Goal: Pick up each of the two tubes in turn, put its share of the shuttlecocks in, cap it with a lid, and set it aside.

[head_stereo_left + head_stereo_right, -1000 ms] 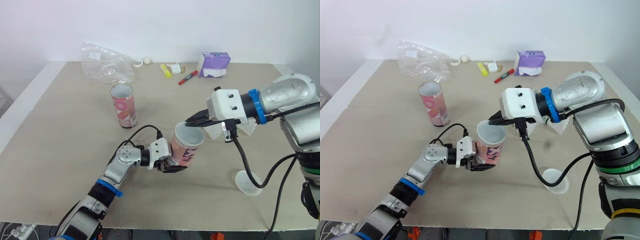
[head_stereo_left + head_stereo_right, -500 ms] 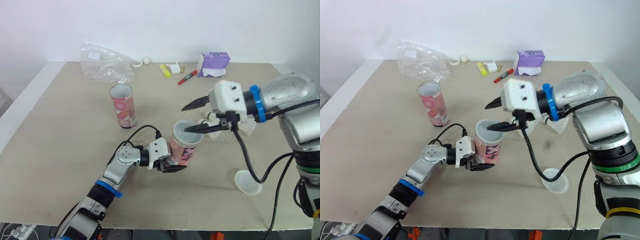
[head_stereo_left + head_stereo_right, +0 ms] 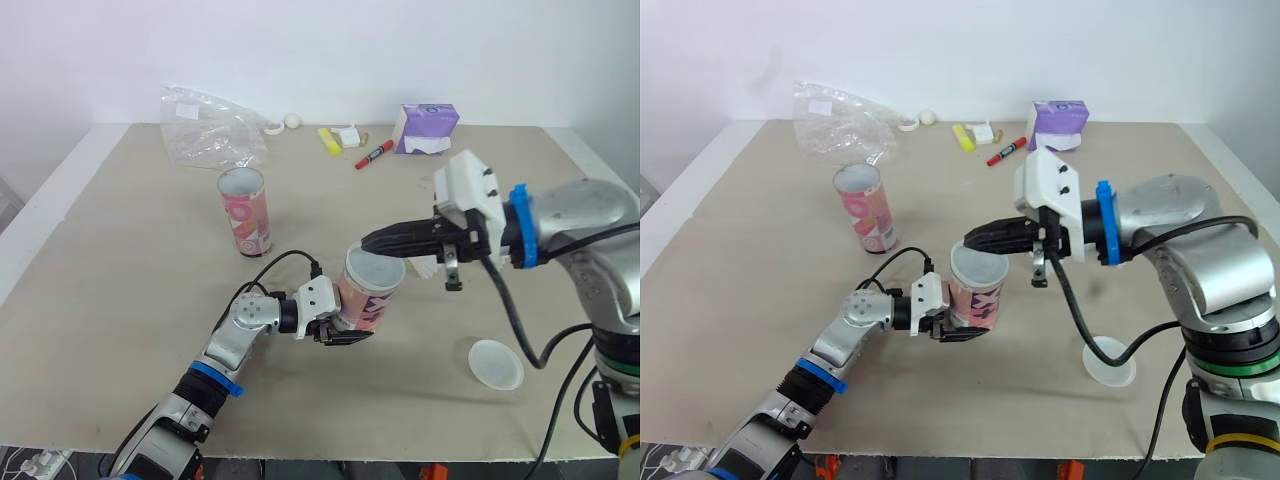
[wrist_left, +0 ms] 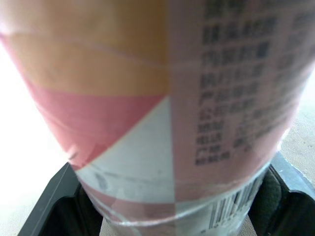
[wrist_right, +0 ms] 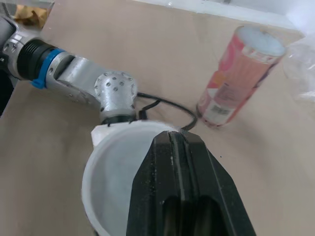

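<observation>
Left gripper (image 3: 335,330): clamped on the lower part of the tube (image 3: 368,298), mid-table (image 3: 120,260), leaning.
Lid (image 3: 377,269): sat on that tube's mouth.
Right gripper (image 3: 368,241): fingers pressed together, tips over the lid.
Second tube (image 3: 246,210): upright, well apart.
Spare lid (image 3: 496,363): flat on the table.

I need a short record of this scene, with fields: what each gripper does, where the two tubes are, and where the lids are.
left gripper: shut on the held tube, near its base; tube tilted
right gripper: shut, tips over the held tube's mouth
lid: appears to sit on the held tube's mouth
loose lid: flat on the table, on the robot's right
second tube: upright on the table, apart from both grippers
</observation>
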`<action>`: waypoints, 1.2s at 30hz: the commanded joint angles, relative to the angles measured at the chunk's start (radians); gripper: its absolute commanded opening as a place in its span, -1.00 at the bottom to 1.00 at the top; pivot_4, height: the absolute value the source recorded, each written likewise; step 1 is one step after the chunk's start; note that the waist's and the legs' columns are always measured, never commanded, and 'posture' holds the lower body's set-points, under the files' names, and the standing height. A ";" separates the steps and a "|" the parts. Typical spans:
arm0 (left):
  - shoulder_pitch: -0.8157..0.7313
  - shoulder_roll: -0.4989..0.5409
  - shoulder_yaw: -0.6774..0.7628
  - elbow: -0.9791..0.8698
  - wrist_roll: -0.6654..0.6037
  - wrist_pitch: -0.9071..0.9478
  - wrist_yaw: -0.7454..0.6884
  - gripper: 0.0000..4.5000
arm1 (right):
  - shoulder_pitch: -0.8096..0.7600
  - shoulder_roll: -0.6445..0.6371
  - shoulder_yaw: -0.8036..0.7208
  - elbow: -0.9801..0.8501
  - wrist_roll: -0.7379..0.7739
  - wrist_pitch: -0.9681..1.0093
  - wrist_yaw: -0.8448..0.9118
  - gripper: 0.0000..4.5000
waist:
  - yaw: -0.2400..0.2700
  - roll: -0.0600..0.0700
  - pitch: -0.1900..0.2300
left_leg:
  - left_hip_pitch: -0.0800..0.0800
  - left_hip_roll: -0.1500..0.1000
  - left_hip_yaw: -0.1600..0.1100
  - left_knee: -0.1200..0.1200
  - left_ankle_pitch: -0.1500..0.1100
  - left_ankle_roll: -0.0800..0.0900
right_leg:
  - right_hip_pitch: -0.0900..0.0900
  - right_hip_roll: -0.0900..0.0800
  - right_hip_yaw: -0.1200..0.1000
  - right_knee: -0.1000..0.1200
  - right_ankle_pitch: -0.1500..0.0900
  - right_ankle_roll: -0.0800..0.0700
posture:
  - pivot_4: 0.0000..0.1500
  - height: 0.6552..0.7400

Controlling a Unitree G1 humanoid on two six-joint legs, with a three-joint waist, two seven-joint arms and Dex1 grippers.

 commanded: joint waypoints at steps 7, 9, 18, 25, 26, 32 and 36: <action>0.024 0.013 -0.012 0.031 0.018 0.018 0.004 0.45 | -0.016 -0.027 0.105 -0.014 -0.059 -0.026 0.029 -0.98 | 0.000 0.000 0.000 | 0.000 0.000 0.000 0.000 0.000 0.000 | 0.000 0.000 0.000 0.000 -0.001 -0.001 | 1.00 1.00; 0.024 0.013 -0.011 0.032 0.017 0.018 0.006 0.45 | -0.018 -0.038 0.128 -0.005 -0.079 -0.035 0.042 -0.98 | 0.000 0.000 0.000 | 0.001 0.000 0.000 0.000 0.000 0.000 | 0.000 0.000 0.000 0.000 -0.001 -0.001 | 1.00 1.00; 0.019 0.011 -0.009 0.028 0.017 0.021 0.013 0.45 | -0.006 -0.063 0.206 0.030 -0.162 -0.084 0.085 -0.98 | -0.001 0.000 -0.002 | 0.001 0.000 0.000 0.000 0.000 0.000 | 0.001 0.000 0.000 0.000 -0.001 -0.001 | 1.00 1.00; 0.010 0.009 -0.002 0.030 0.014 0.024 0.018 0.45 | 0.019 -0.051 0.237 0.040 -0.212 -0.141 0.091 -0.98 | -0.001 -0.001 -0.007 | 0.002 0.000 0.000 0.000 0.000 0.000 | 0.001 0.000 0.000 0.000 -0.001 -0.002 | 1.00 1.00; 0.009 0.008 -0.001 0.031 0.014 0.025 0.019 0.45 | 0.021 -0.051 0.241 0.044 -0.223 -0.154 0.093 -0.98 | -0.001 -0.002 -0.007 | 0.002 0.000 0.000 0.000 0.000 0.000 | 0.001 0.000 0.000 0.000 -0.001 -0.002 | 1.00 1.00; 0.002 0.005 -0.001 0.035 0.011 0.024 0.022 0.45 | 0.027 -0.050 0.251 0.065 -0.258 -0.204 0.108 -0.98 | -0.001 -0.005 -0.012 | 0.003 0.000 0.000 0.000 0.000 0.000 | 0.002 0.000 0.000 0.000 -0.001 -0.002 | 1.00 1.00; -0.002 0.002 0.000 0.038 0.011 0.021 0.025 0.45 | 0.035 -0.044 0.249 0.073 -0.264 -0.227 0.115 -0.98 | -0.001 -0.006 -0.014 | 0.004 0.000 0.000 0.000 0.000 0.000 | 0.002 0.000 0.000 0.000 -0.001 -0.002 | 1.00 1.00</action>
